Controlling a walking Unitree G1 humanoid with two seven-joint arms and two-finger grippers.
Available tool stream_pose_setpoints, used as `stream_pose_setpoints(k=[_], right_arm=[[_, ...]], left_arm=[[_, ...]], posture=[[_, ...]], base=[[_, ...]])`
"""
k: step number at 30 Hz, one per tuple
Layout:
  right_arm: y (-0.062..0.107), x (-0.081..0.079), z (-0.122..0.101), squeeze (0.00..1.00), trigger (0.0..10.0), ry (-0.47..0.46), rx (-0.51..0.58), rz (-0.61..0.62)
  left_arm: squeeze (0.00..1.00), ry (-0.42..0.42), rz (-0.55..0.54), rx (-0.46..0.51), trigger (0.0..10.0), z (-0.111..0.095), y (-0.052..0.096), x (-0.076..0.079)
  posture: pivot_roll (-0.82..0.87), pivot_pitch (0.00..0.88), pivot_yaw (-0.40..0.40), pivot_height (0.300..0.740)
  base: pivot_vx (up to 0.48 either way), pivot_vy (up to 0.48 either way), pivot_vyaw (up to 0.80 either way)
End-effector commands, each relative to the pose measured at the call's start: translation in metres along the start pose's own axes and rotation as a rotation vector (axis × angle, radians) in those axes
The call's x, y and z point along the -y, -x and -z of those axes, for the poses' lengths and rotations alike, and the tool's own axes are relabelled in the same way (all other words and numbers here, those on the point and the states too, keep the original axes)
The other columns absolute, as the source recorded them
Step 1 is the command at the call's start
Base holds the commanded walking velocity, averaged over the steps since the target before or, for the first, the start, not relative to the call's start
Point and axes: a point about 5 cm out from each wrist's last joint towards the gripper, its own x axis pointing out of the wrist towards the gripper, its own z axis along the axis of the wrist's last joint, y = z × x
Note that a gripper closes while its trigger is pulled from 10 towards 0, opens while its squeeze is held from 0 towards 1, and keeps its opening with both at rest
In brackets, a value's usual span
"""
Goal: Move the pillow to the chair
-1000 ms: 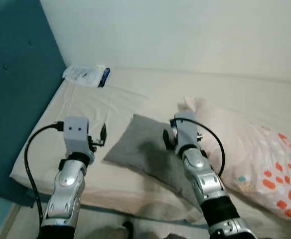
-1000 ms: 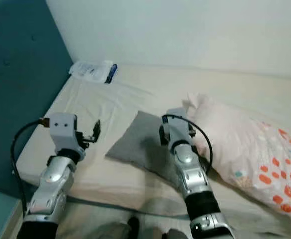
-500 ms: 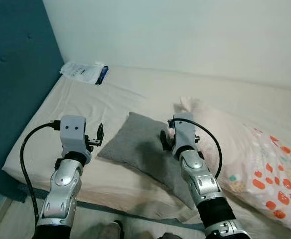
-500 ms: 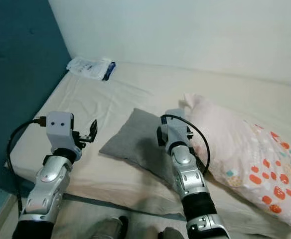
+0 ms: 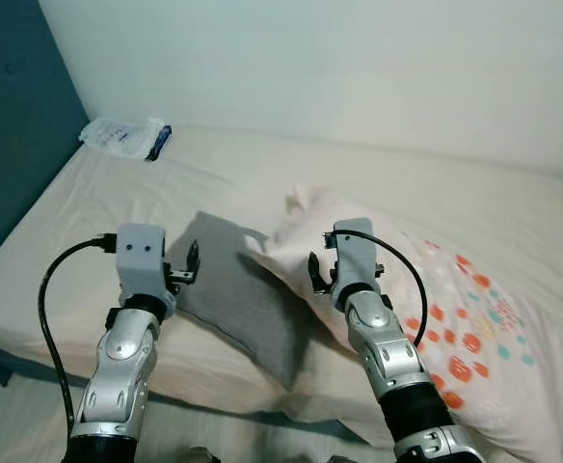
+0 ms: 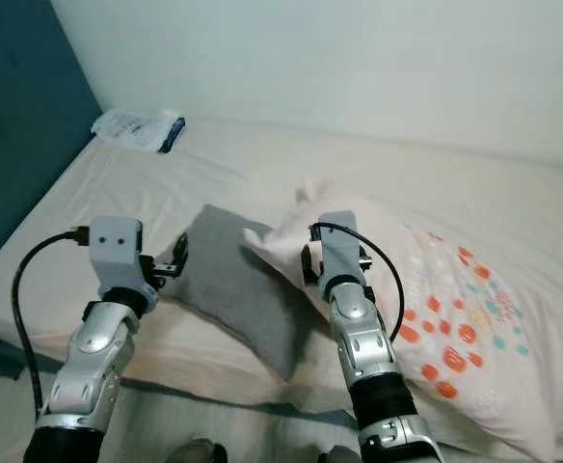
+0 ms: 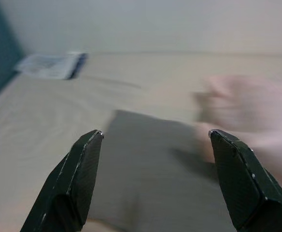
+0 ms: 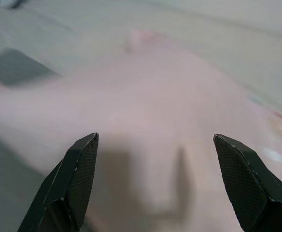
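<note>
A small grey pillow (image 5: 238, 299) lies on the bed near its front edge. A large pale pink pillow (image 5: 436, 328) with orange and teal dots lies to its right, its corner overlapping the grey one. My left gripper (image 5: 193, 262) hovers open just above the grey pillow's left edge; the left wrist view has the grey pillow (image 7: 150, 169) between the fingers (image 7: 80, 179). My right gripper (image 5: 317, 273) hangs open over the pink pillow's near corner, and the pink pillow (image 8: 150, 125) spreads across the right wrist view.
The bed (image 5: 214, 183) with its beige sheet reaches the white wall behind. A white and blue plastic packet (image 5: 122, 137) lies at the bed's far left corner. A teal headboard (image 5: 12, 125) stands along the left side. Floor shows below the bed's front edge.
The camera has swung to the right, so the bed and both pillows sit further left in the picture. Both arms have swung with it, fingers open throughout.
</note>
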Motion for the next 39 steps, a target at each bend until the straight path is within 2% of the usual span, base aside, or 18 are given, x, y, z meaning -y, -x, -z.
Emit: stream_pose_setpoints(k=[1,5,7,8,9,16,23,39], right_arm=[[0.001,0.001,0.002,0.00,10.0,-0.020,-0.009,0.007],[0.001,0.001,0.002,0.00,10.0,-0.023,-0.007,0.008],[0.001,0.002,0.002,0.00,10.0,-0.026,-0.005,0.010],[0.001,0.002,0.002,0.00,10.0,-0.026,-0.005,0.010],[0.001,0.002,0.001,0.00,10.0,-0.029,-0.002,0.010],[0.001,0.002,0.001,0.00,10.0,-0.032,0.001,0.010],[0.001,0.002,0.001,0.00,10.0,-0.034,0.002,0.011],[0.002,0.001,0.001,0.00,10.0,-0.039,0.001,0.008]], left_arm=[[0.00,0.005,0.001,-0.017,10.0,0.002,0.001,-0.002],[0.00,0.028,0.029,-0.032,10.0,0.004,0.001,0.000],[0.00,0.051,0.030,-0.075,10.0,0.009,0.000,0.000],[0.00,0.051,0.030,-0.075,10.0,0.009,0.000,0.000],[0.00,0.040,0.047,-0.114,10.0,0.014,0.000,0.002],[0.00,0.029,0.057,-0.137,10.0,0.017,-0.001,0.003],[0.00,0.034,0.058,-0.140,10.0,0.017,-0.001,0.003],[0.00,0.017,0.041,-0.093,10.0,0.009,0.000,0.001]], posture=[[0.03,0.155,-0.026,0.731],[0.03,0.158,-0.026,0.731],[0.03,0.158,-0.025,0.731],[0.03,0.158,-0.025,0.731],[0.03,0.160,-0.025,0.731],[0.03,0.163,-0.024,0.731],[0.03,0.163,-0.023,0.731],[0.03,0.165,-0.024,0.731]], base=[[0.000,-0.480,0.00],[0.000,-0.405,0.00],[0.000,0.457,0.00],[0.000,0.480,0.00],[0.000,0.480,0.00],[0.000,0.480,0.00],[0.000,0.480,0.00],[0.000,0.000,0.00]])
